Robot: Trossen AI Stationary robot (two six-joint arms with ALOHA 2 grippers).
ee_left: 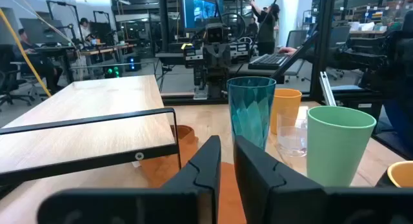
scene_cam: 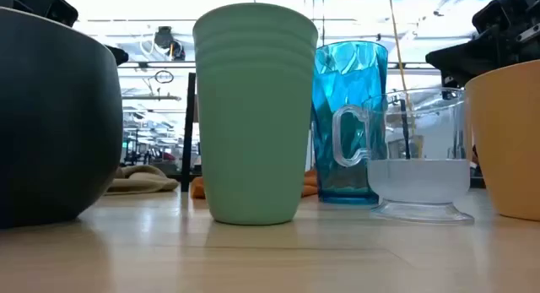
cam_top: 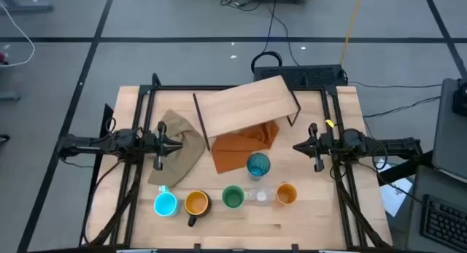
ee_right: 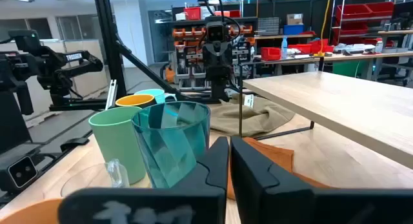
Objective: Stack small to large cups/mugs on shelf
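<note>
**Five cups in a row before the shelf, teal tumbler behind them**

The shelf (cam_top: pixel 244 103) stands at the back centre of the worktop (cam_top: pixel 314 224), its board slightly skewed. In front of it an orange cloth (cam_top: pixel 237 149) lies partly under the board, and the teal tumbler (cam_top: pixel 257 165) stands at the cloth's front edge. Further forward runs a row: blue mug (cam_top: pixel 166 204), black mug (cam_top: pixel 196 203), green cup (cam_top: pixel 233 197), clear glass (cam_top: pixel 260 197), orange cup (cam_top: pixel 286 194). A beige cloth (cam_top: pixel 182 147) lies left of the shelf. The left claw (cam_top: pixel 162 145) and right claw (cam_top: pixel 312 146) flank the shelf, each with fingers narrowly apart, holding nothing.
</note>
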